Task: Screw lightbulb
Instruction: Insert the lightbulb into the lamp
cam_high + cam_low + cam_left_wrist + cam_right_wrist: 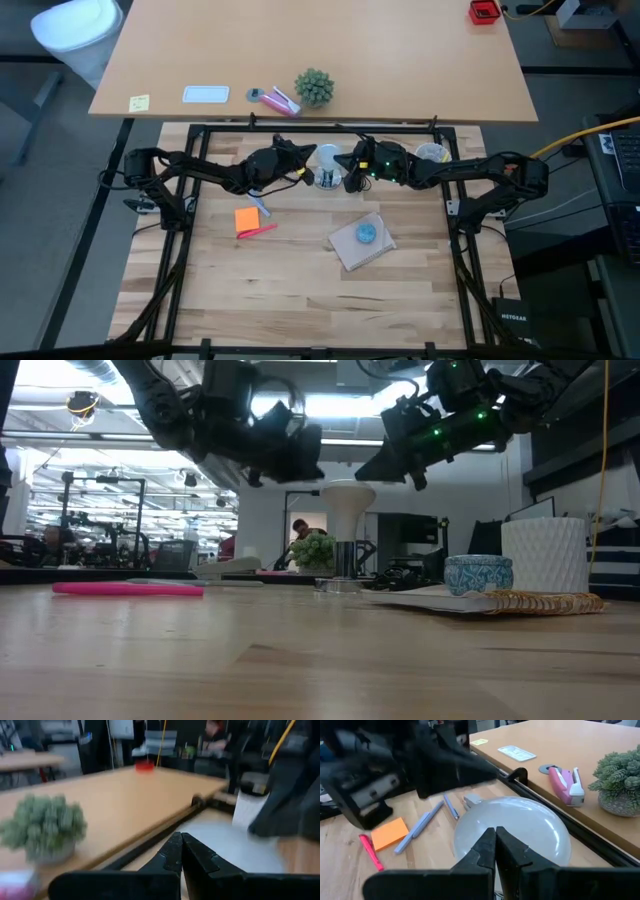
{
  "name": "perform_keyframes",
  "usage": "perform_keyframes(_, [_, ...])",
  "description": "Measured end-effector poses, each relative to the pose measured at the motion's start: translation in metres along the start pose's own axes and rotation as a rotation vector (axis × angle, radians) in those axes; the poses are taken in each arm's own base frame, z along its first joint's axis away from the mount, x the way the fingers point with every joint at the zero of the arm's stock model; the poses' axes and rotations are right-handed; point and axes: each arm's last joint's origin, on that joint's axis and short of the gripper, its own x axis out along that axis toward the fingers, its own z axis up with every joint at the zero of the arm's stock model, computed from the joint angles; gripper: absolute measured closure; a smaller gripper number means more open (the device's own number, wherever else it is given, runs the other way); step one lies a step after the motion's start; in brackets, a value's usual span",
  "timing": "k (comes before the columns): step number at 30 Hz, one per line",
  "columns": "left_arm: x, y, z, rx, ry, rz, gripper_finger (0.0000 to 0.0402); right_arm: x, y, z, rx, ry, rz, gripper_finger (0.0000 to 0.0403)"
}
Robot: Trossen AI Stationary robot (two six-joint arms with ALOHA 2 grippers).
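Note:
The lightbulb [326,156], a frosted white globe, stands upright with its neck in the shiny metal socket [344,563] at the table's far middle. It also shows in the low view [347,498] and the right wrist view [520,830]. My left gripper [303,165] is shut and empty, just left of the globe and a little above it [312,460]. My right gripper [350,172] is shut and empty, just right of the globe [385,463]. In its wrist view its tips [495,832] point at the globe. The low view shows a gap between each gripper and the bulb.
An orange sticky note [247,219], a pink pen [260,231] and blue pens lie left of centre. A pale grey pad [350,250] with a small blue round dish [367,233] lies at centre. A white cup [432,152] stands behind my right arm. A plant [314,87] stands on the far desk.

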Motion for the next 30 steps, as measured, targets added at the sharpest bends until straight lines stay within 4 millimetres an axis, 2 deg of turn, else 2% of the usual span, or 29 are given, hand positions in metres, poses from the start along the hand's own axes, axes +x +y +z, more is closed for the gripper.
perform_keyframes(7, [-0.002,-0.004,0.012,-0.022,-0.120,-0.046,0.0401,0.000,0.000,0.001,0.001,-0.006,0.000,0.0391])
perform_keyframes(12, [-0.005,-0.013,0.005,-0.011,-0.045,-0.128,0.0401,0.000,0.000,0.001,0.001,-0.010,0.000,0.0391])
perform_keyframes(19, [-0.007,-0.017,-0.007,0.035,0.070,-0.138,0.0401,0.000,0.000,0.002,0.001,-0.022,-0.006,0.0391])
perform_keyframes(30, [-0.007,-0.017,-0.008,0.021,0.079,-0.135,0.0401,-0.001,-0.007,0.004,-0.052,-0.049,-0.234,0.0391])
